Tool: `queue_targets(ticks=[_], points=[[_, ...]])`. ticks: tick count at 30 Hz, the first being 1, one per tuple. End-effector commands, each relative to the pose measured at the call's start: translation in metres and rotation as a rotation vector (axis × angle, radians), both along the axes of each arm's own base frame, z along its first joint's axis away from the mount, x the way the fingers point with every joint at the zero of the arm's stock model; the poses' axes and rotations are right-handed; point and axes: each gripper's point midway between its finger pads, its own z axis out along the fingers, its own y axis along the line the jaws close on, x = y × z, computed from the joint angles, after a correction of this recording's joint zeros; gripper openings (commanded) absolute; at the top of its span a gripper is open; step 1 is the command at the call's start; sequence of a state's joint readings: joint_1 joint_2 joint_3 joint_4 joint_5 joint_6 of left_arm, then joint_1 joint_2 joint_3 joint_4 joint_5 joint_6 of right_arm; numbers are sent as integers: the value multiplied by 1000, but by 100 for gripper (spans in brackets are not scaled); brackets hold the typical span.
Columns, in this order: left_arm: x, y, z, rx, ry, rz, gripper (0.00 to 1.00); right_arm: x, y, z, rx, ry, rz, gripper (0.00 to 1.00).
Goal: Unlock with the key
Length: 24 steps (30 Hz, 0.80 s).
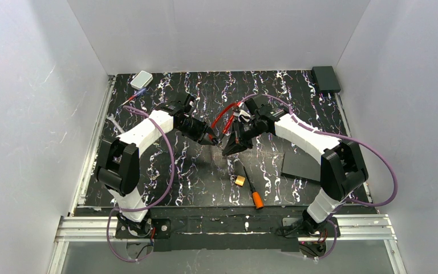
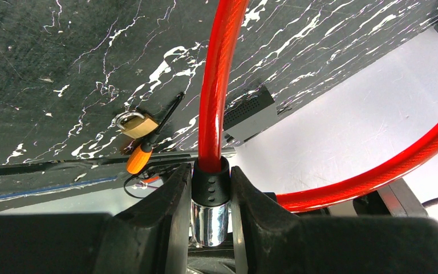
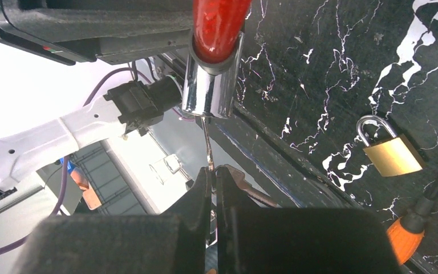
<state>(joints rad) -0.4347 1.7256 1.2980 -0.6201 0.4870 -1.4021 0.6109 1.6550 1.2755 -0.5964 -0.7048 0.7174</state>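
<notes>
My left gripper (image 2: 211, 178) is shut on the lock end of a red cable lock (image 2: 217, 85), its fingers pressing the black collar and chrome barrel (image 2: 210, 222). In the right wrist view the same chrome barrel (image 3: 205, 94) hangs just above my right gripper (image 3: 213, 171). That gripper is shut on the key (image 3: 208, 145), a thin silvery blade standing up from the fingertips and meeting the barrel's lower end. In the top view both grippers, left (image 1: 213, 138) and right (image 1: 229, 148), meet mid-table under the red cable (image 1: 223, 114).
A small brass padlock (image 1: 240, 181) and an orange-handled screwdriver (image 1: 252, 191) lie near the table's front edge. A grey box (image 1: 142, 79) sits at the back left, a black box (image 1: 325, 78) at the back right. A dark sheet (image 1: 302, 165) lies right of centre.
</notes>
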Motion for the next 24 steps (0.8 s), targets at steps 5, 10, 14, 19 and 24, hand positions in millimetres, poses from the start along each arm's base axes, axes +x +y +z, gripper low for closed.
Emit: queue_targets(ticks=[5, 10, 14, 19, 24], points=[[-1, -4, 15, -49, -35, -29, 0, 5, 2, 15, 12, -53, -1, 1], [-3, -4, 12, -50, -30, -34, 0, 8, 2, 18, 15, -69, -8, 1], [-3, -2, 13, -47, -37, -36, 0, 10, 2, 22, 22, -84, -15, 1], [-5, -2, 11, -45, -35, -40, 0, 10, 3, 23, 25, -87, -16, 1], [-7, -1, 10, -46, -28, -40, 0, 10, 3, 24, 28, -93, -17, 1]])
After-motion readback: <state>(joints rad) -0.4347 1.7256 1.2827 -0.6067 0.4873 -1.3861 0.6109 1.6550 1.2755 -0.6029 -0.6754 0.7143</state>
